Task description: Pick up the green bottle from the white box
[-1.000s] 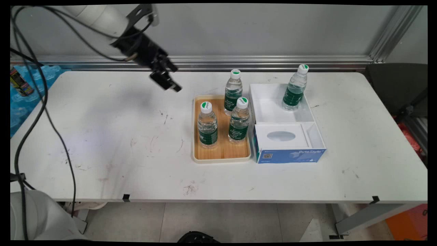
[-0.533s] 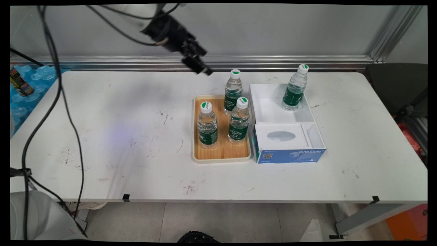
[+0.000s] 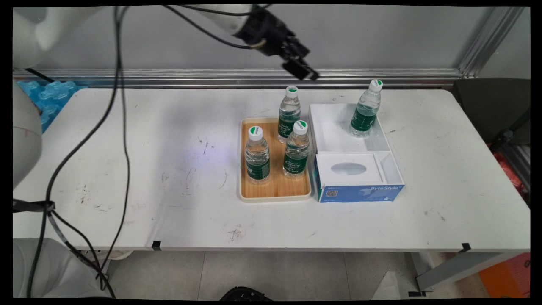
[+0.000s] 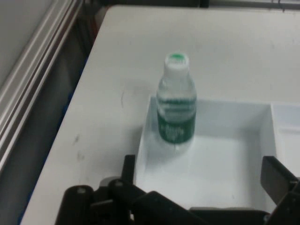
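A bottle (image 4: 176, 101) with a white cap and green label is seen upright in a corner of a white box (image 4: 220, 159), at 12 o'clock from the claw (image 4: 201, 185). The claw's fingers are spread wide. The box rests on the worktop (image 4: 117, 70).

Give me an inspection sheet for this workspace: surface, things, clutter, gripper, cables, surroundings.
Surface: white table, scuffed with dark marks.
Things: wooden tray holding three upright water bottles: front left, front right, rear. Beside it, touching or nearly so, a white box with a fourth bottle upright in its far compartment; the near compartment has an insert with an oval hollow.
Clutter: nothing seen on the table.
Gripper: gripper open, empty, raised above the table's far edge, nearest the rear bottle; the hand view looks at the bottle in the box.
Cables: black cables hang across the left side.
Surroundings: grey wall with aluminium rail; blue bottle packs at left.
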Controlling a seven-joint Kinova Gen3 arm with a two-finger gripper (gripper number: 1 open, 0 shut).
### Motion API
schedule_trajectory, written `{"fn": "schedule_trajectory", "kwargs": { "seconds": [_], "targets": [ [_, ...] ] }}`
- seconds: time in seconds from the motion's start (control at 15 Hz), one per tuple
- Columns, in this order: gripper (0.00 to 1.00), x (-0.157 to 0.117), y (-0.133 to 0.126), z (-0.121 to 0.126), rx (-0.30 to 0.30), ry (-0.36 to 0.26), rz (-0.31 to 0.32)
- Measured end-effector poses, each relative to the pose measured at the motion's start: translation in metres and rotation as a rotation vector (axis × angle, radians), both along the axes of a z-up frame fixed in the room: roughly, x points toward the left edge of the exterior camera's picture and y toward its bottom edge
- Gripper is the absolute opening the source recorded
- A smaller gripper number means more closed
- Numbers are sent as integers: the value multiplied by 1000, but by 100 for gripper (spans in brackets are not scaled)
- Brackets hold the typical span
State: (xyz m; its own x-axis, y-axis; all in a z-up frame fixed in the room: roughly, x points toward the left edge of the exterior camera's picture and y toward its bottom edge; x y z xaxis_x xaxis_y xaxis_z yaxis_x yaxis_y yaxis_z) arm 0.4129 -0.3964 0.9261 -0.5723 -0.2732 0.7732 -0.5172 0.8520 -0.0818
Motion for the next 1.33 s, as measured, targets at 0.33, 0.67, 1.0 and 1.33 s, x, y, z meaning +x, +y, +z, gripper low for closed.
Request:
{"fn": "schedule_trajectory", "kwargs": {
  "seconds": [0.33, 0.67, 1.0, 1.33],
  "targets": [
    [100, -46, -35, -22, -41, 52, -21],
    [100, -77, -63, -48, -56, 75, -22],
    [100, -101, -82, -78, -35, 77, -18],
    [100, -114, -94, -96, -29, 77, -14]
  ]
}}
